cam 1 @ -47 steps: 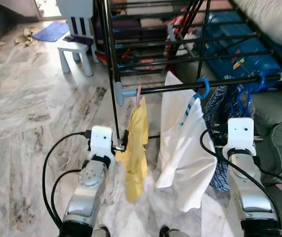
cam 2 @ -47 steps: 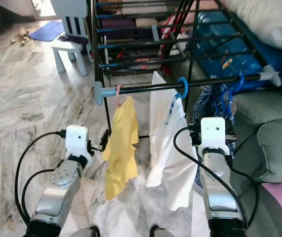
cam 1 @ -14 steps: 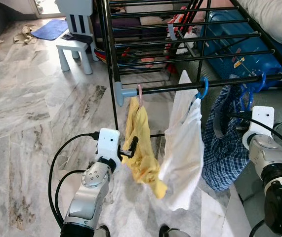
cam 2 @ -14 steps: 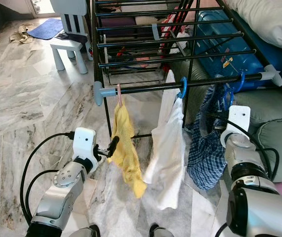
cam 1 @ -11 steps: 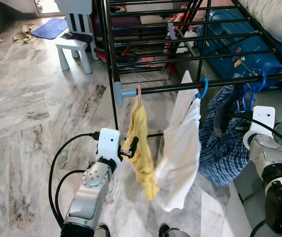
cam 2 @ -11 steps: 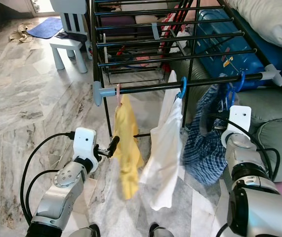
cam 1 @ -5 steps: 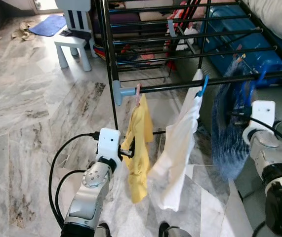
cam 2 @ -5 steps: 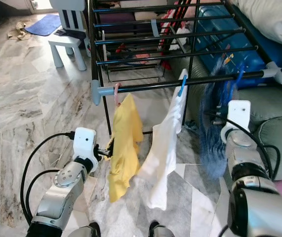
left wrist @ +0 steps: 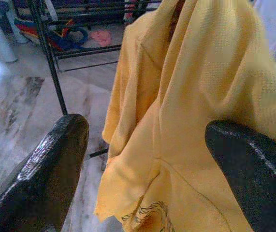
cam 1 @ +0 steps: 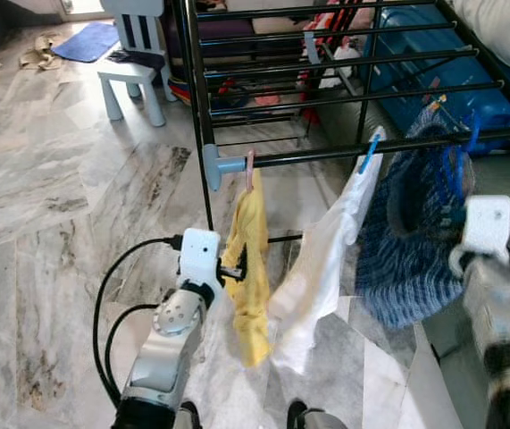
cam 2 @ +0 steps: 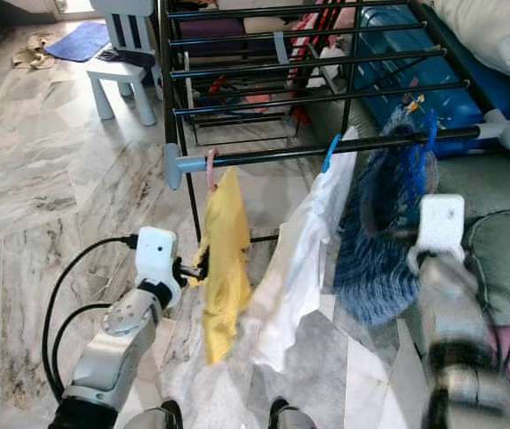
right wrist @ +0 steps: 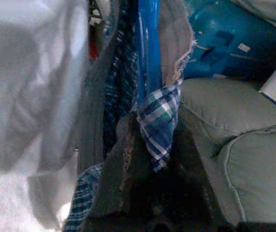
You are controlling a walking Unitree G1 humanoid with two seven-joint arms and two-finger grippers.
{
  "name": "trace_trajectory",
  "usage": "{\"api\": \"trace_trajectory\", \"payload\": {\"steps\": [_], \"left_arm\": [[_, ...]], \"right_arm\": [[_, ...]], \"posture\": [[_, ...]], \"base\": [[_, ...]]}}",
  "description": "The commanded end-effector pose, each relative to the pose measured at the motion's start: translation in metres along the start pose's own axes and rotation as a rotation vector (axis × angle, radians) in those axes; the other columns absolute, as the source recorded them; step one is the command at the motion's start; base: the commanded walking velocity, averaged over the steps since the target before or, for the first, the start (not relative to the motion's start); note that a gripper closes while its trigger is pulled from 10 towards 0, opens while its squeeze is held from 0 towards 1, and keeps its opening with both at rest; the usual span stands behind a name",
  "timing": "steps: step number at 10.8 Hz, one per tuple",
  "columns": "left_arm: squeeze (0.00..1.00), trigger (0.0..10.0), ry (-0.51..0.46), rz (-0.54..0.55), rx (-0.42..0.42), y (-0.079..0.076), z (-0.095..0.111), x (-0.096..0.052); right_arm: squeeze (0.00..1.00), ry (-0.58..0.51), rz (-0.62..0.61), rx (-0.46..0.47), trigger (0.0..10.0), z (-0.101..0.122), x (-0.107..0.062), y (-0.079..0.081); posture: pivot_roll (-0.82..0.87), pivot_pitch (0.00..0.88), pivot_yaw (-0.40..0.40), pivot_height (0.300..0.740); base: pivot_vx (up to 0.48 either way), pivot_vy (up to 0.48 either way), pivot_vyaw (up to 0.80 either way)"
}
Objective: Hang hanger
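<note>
A black drying-rack rail carries a yellow garment on a pink hook and a white garment on a blue hanger. Further right, a blue plaid shirt hangs on another blue hanger, its hook over the rail. My left gripper stands open against the yellow garment, its fingers on either side. My right gripper is shut on the plaid shirt's blue hanger and cloth; its white wrist sits just right of the shirt, blurred.
The rack's upper rails rise behind. A white stool and a blue mat lie on the marble floor at far left. A green sofa cushion and a blue container are close on the right.
The plaid shirt has spread out wider below the rail as my right arm moved, now blurred. The white and yellow garments are swinging. My left gripper stays at the yellow garment.
</note>
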State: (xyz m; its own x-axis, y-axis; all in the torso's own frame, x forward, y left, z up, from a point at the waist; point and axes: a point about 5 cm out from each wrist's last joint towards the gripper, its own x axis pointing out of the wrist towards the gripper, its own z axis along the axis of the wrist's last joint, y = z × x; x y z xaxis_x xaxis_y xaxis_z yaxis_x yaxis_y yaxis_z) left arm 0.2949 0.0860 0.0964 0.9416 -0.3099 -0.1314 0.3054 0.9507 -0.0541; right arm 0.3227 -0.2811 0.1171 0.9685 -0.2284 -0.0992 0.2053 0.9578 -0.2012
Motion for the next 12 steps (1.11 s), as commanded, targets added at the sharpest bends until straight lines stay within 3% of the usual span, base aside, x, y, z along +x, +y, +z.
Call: {"api": "trace_trajectory", "payload": {"steps": [1, 5, 7, 12], "left_arm": [[0.0, 10.0, -0.012, -0.004, -0.008, -0.002, 0.001, 0.002], [0.0, 10.0, -0.006, -0.023, -0.003, -0.008, -0.002, 0.005], [0.0, 10.0, -0.013, -0.005, 0.001, -0.004, -0.001, 0.005], [0.0, 10.0, -0.011, -0.016, 0.006, -0.008, -0.003, 0.005]], "right_arm": [[0.0, -0.033, 0.007, 0.018, 10.0, 0.004, -0.008, 0.005], [0.0, 0.024, 0.009, 0.119, 10.0, -0.016, -0.031, 0.035], [0.0, 0.053, -0.005, 0.176, 10.0, -0.021, -0.039, 0.038], [0.0, 0.056, 0.004, 0.188, 10.0, -0.015, -0.044, 0.042]], "posture": [[-0.1, 0.136, -0.012, 0.74], [-0.11, 0.12, -0.01, 0.74], [-0.11, 0.115, -0.014, 0.74], [-0.11, 0.122, -0.018, 0.74]], "base": [[0.0, 0.0, 0.0], [0.0, 0.0, 0.0], [0.0, 0.0, 0.0], [-0.1, 0.0, 0.0]]}}
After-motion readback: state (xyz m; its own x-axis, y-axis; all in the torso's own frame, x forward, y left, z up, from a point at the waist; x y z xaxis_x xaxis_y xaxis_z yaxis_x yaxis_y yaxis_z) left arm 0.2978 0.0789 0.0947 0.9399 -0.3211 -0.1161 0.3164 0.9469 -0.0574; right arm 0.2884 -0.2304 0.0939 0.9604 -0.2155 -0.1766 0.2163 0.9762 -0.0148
